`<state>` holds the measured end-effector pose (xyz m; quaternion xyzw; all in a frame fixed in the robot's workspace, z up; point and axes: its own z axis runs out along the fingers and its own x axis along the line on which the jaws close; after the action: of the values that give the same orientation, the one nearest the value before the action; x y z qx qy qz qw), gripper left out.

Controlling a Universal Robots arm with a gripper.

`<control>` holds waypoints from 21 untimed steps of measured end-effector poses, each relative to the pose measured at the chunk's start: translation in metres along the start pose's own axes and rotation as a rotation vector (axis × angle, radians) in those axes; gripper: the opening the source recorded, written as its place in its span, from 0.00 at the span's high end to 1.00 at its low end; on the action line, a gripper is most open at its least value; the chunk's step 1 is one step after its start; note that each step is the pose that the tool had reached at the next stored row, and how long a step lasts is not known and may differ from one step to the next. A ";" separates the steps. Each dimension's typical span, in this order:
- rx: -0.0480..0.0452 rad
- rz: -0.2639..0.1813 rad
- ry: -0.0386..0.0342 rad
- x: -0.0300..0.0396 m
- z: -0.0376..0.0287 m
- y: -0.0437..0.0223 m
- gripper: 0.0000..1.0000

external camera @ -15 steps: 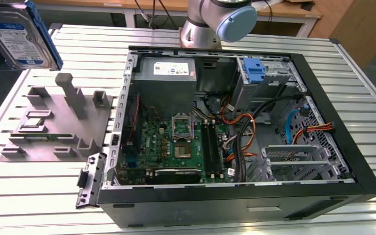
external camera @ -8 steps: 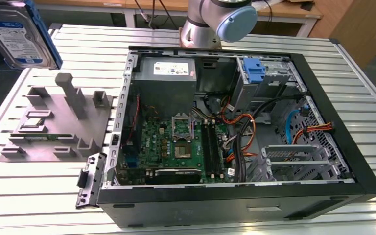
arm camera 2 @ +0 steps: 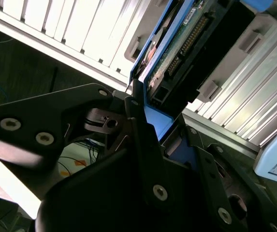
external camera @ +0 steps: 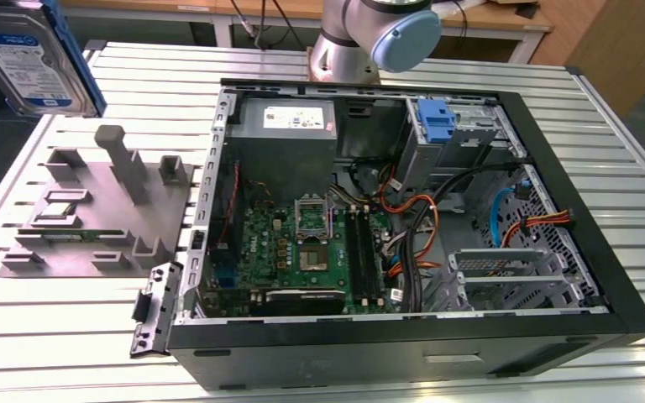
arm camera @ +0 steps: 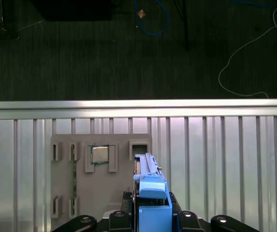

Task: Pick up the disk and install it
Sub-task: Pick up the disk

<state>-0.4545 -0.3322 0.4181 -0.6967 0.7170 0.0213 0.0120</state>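
- The disk (external camera: 26, 59) hangs in the air, lifted clear of the bench (external camera: 65, 353). It is well apart from the computer case (external camera: 412, 353), out past the case's side at the exterior view's left.
- Its white and blue label faces the exterior camera, and the blue carrier frames its edge.
- The hand (arm camera 2: 157, 113) is clamped on the disk. In the second wrist view the black fingers (arm camera 2: 140, 130) press on the blue carrier from both sides. The drive's circuit board and connector row show past them.
- In the first wrist view the disk sits edge-on in the hand, with a grey fixture (arm camera: 104, 188) on the bench beneath it. This fixture lies just beside the case, at the exterior view's left of it.
- A square silver chip (arm camera: 99, 154) rests in one of the fixture's slots, and a thin green board strip (arm camera: 74, 179) lies near it.
- The case lies on its side on the bench with its side panel off.
- Inside the case, a green motherboard (external camera: 300, 243) covers the floor, and a power supply (external camera: 289, 117) fills the corner nearest the arm's base (external camera: 362, 38).
- Also inside the case, at the exterior view's right of the power supply, a blue latch piece (external camera: 440, 122) stands upright on a grey metal cage (external camera: 479, 126).
- A second metal cage (external camera: 513, 277) sits in the case's corner farthest from the arm's base, and orange and black cables (external camera: 423, 227) run between the two cages.
- Beyond the bench edge on the far side from the case, the dark floor (arm camera: 80, 48) carries a loose blue cable (arm camera: 153, 14) and a white cable (arm camera: 254, 53).
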 end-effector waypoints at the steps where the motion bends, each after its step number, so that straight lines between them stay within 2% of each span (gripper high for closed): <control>1: 0.0001 0.000 0.0000 0.0000 -0.0004 0.0000 0.64; 21: 0.0000 0.000 0.0000 -0.0004 -0.0092 0.0001 0.64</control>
<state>-0.4545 -0.3322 0.4274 -0.6967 0.7170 0.0213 0.0120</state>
